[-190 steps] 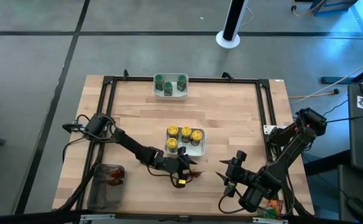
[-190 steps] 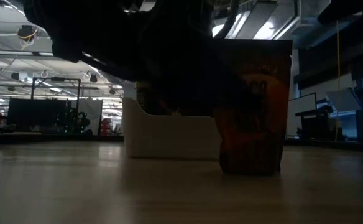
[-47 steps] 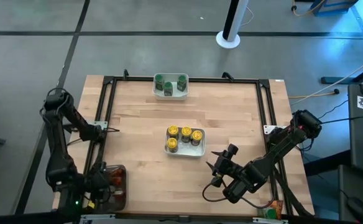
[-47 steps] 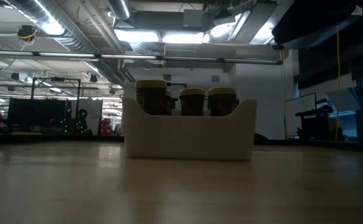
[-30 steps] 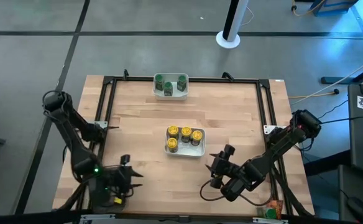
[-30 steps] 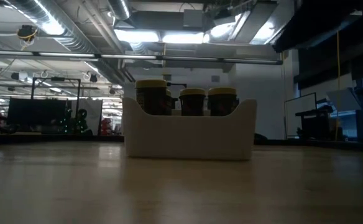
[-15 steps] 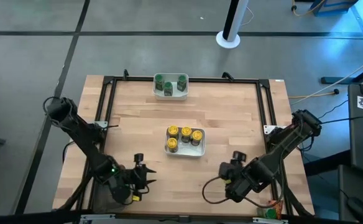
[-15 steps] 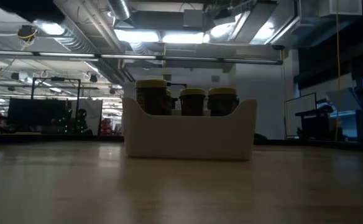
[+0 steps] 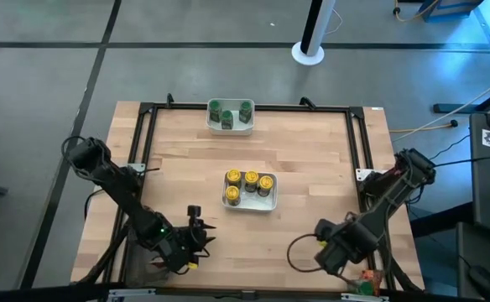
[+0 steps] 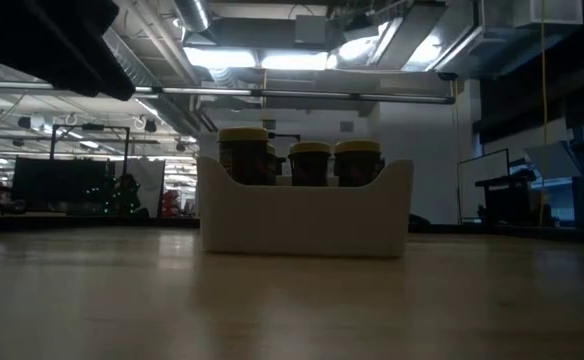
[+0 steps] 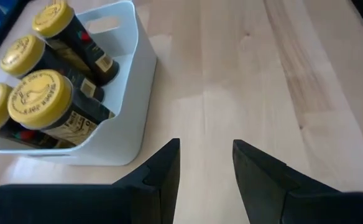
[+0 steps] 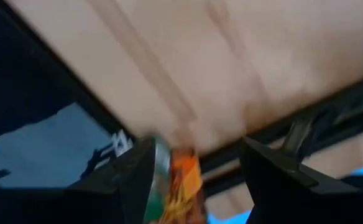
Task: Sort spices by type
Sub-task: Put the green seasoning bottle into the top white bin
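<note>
Your left claw (image 11: 205, 163) hangs open and empty; right claw's state unclear; grip light, rigid jars (image 11: 40, 102) around their sides.

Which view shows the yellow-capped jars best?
The left wrist view: the yellow-capped dark spice jars sit close, caps and labels plain, in the white rectangular bowl. The high view shows only their caps. The low view shows just their tops above the bowl's wall. The right wrist view shows none.
</note>
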Available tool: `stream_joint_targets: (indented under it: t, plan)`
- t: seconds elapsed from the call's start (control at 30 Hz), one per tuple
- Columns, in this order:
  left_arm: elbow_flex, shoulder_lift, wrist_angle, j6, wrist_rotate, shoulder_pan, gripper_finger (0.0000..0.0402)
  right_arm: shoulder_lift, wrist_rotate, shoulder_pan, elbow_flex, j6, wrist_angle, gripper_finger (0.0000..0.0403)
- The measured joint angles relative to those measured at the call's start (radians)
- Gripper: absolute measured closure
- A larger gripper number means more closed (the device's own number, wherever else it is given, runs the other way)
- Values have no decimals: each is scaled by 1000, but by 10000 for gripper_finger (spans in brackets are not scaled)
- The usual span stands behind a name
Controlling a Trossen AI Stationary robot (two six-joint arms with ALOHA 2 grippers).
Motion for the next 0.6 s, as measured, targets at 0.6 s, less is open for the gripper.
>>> stream_joint_targets:
  t: [0.6]
  plan:
    - [0,0,8,106,0,39,271,0,-271,200,0,660,115,173]
